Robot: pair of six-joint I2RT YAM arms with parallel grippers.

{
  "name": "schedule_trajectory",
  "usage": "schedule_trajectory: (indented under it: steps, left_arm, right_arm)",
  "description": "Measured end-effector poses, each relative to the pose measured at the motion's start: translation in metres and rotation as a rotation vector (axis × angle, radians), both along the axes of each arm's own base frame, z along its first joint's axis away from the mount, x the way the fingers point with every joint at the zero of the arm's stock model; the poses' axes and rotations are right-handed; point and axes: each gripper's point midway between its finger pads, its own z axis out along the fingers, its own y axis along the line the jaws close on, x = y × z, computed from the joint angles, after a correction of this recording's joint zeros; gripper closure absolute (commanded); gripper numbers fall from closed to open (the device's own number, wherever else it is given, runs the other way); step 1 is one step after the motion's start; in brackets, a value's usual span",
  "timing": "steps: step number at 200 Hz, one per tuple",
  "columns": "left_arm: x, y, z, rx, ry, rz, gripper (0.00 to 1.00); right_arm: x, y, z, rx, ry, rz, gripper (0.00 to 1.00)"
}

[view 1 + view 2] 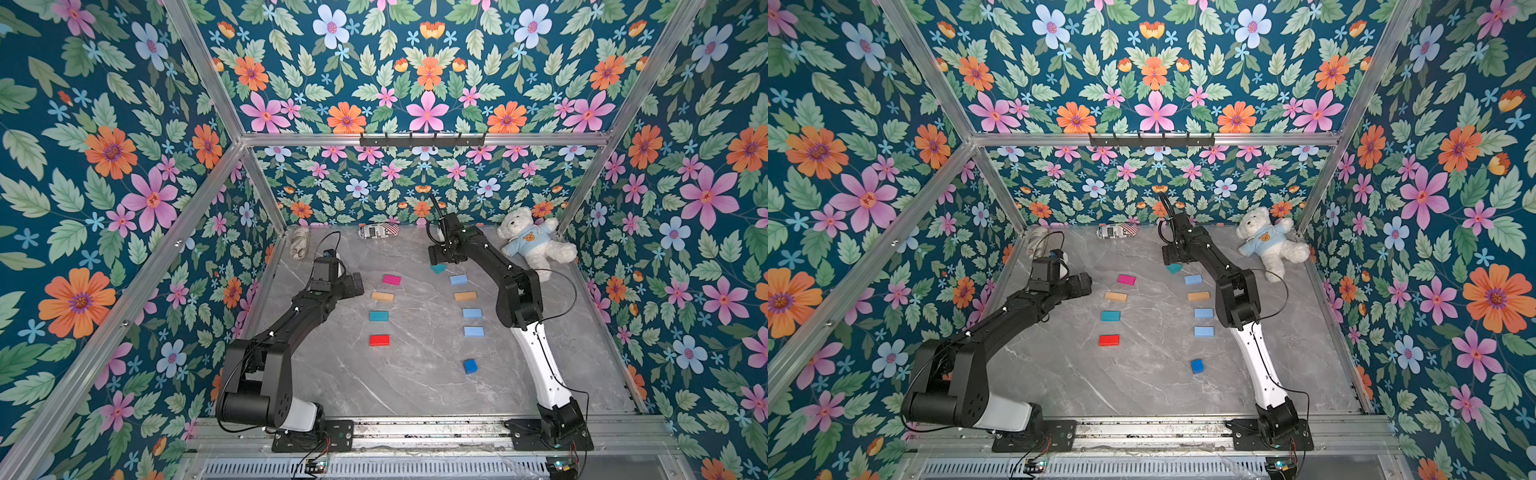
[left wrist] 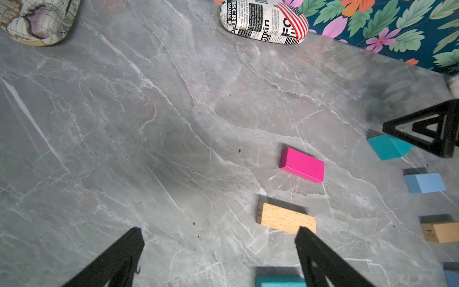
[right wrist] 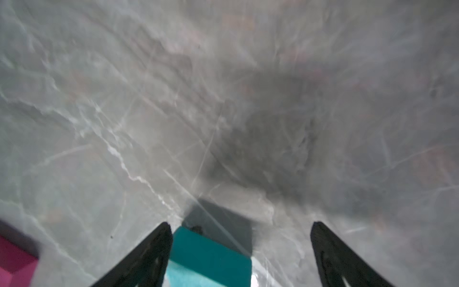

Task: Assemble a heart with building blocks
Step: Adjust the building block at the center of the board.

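Right fingers [image 3: 154, 253] spread astride the teal triangle [image 3: 211, 256]
The building blocks [image 1: 379, 316] lie apart in two columns on the bench [image 1: 415, 374], triangle nearest its far edge; left fingers [image 2: 116, 261] spread too.

The newsprint-patterned oval case [image 2: 263, 22] carries headline fragments, among them "MORE" and "FO", beside a printed stars-and-stripes flag. The near tan wooden rectangular block [image 2: 285, 218] shows "25" on its end face. The far tan wooden block [image 2: 442, 232] shows "54".
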Motion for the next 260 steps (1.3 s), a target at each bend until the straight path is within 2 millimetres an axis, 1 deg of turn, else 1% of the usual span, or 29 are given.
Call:
schedule_trajectory:
  steps: [23,58,88,105,132,152,165,178,191,202,214,226,247,260]
  left_arm:
    - [0.001,0.000,-0.004,0.002,0.012,0.000,0.00]
    - [0.005,-0.001,-0.006,0.003,0.016,0.000,0.00]
    - [0.007,-0.001,-0.007,0.004,0.019,0.000,0.00]
    - [0.007,-0.001,-0.006,0.003,0.019,0.000,0.00]
    - [0.007,-0.001,-0.006,0.003,0.019,0.001,0.00]
    - [0.006,-0.001,-0.006,-0.004,0.018,0.007,0.00]
    - [0.005,-0.001,-0.006,-0.008,0.020,0.010,0.00]
    - [0.004,-0.001,-0.006,-0.008,0.022,0.011,0.00]
    - [0.002,-0.001,-0.005,-0.009,0.022,0.010,0.00]
    - [0.001,0.000,-0.005,-0.009,0.025,0.010,0.00]
    - [-0.002,0.000,-0.006,-0.008,0.033,0.009,0.00]
    - [-0.003,0.000,-0.007,-0.008,0.039,0.009,0.00]
    - [-0.004,0.000,-0.007,-0.006,0.042,0.008,0.00]
    - [-0.004,0.000,-0.008,-0.006,0.045,0.009,0.00]
  right_arm:
    - [-0.002,0.004,-0.002,0.005,0.007,0.034,0.14]
    - [-0.002,0.006,-0.003,0.013,0.010,0.053,0.15]
    - [-0.009,0.010,-0.004,0.035,0.031,0.074,0.15]
    - [-0.012,0.014,0.003,0.057,0.032,0.085,0.15]
    - [-0.014,0.018,0.023,0.090,0.013,0.104,0.14]
    - [-0.020,0.020,0.039,0.102,-0.007,0.138,0.13]
    - [-0.026,0.020,0.051,0.102,-0.032,0.186,0.13]
    - [-0.033,0.019,0.058,0.083,-0.063,0.253,0.14]
    - [-0.042,0.015,0.056,0.040,-0.088,0.335,0.15]
    - [-0.051,0.011,0.049,-0.016,-0.110,0.415,0.18]
    - [-0.057,0.009,0.043,-0.073,-0.132,0.509,0.19]
    - [-0.054,0.009,0.041,-0.123,-0.162,0.574,0.19]
    - [-0.032,0.011,0.039,-0.200,-0.242,0.641,0.19]
    - [-0.026,0.012,0.034,-0.216,-0.250,0.666,0.20]
